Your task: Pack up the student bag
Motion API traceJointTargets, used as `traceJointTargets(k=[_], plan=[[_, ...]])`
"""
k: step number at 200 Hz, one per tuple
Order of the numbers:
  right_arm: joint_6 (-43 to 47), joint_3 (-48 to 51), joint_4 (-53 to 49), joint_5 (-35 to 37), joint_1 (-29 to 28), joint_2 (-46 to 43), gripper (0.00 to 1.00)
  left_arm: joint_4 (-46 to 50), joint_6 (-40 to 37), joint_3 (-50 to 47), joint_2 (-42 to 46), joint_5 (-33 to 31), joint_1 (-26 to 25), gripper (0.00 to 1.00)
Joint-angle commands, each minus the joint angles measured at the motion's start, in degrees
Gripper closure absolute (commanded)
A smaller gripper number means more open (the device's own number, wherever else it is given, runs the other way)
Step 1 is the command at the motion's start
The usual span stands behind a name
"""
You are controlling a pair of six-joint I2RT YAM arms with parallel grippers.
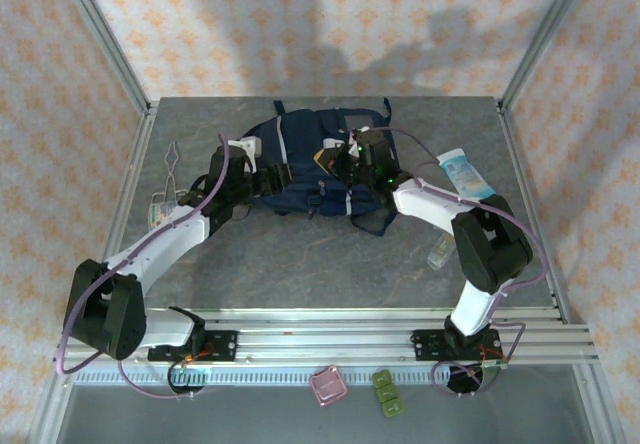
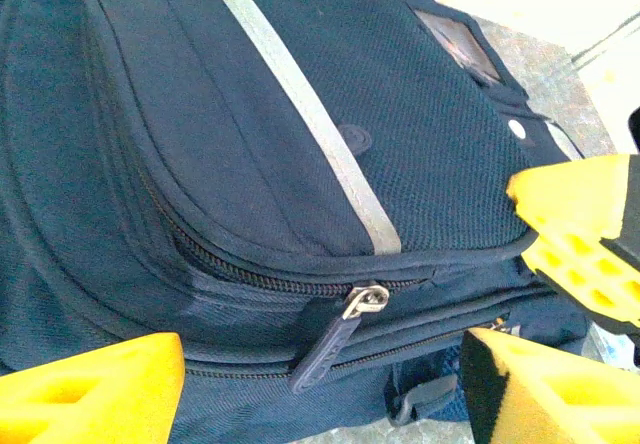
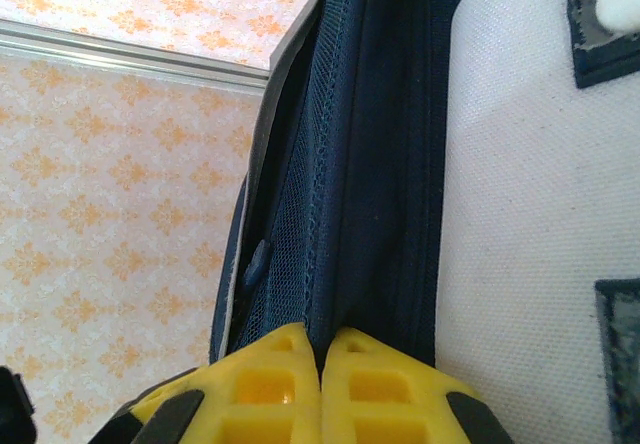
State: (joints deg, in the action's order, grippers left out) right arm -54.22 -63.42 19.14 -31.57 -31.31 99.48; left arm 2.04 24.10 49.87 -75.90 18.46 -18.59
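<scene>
The student bag [image 1: 300,169], navy blue with a light grey stripe, lies at the back middle of the table. My left gripper [image 1: 272,176] is at its left side and stands open. In the left wrist view its yellow fingertips [image 2: 110,384] are spread wide, both over the bag [image 2: 250,144]. A zipper pull [image 2: 335,349] hangs loose between them, touched by neither. My right gripper [image 1: 352,156] is on the bag's right part. Its yellow fingers [image 3: 270,384] are pinched shut on a navy seam of the bag [image 3: 360,164], next to a white patch [image 3: 530,224].
A white and blue tube [image 1: 465,174] lies to the right of the bag, with a clear bottle [image 1: 440,254] nearer the front. Metal tongs [image 1: 170,159] and a small packet [image 1: 160,209] lie at the left. Pink [image 1: 328,386] and green [image 1: 388,392] items sit beyond the front rail.
</scene>
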Motion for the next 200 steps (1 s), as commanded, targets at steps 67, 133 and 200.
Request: traceJointTargets(k=[67, 133, 200], plan=[[0.95, -3.20, 11.27, -4.02, -0.18, -3.51, 1.00, -2.22, -2.75, 1.20, -2.62, 3.73, -0.34, 0.44], [0.78, -3.03, 11.19, -4.11, -0.29, -3.51, 1.00, -6.04, -3.77, 1.45, -5.35, -2.48, -3.50, 0.67], [0.78, -3.18, 11.18, -4.20, -0.24, -3.37, 1.00, -5.57, -5.44, 2.43, -7.07, -10.85, -7.12, 0.69]])
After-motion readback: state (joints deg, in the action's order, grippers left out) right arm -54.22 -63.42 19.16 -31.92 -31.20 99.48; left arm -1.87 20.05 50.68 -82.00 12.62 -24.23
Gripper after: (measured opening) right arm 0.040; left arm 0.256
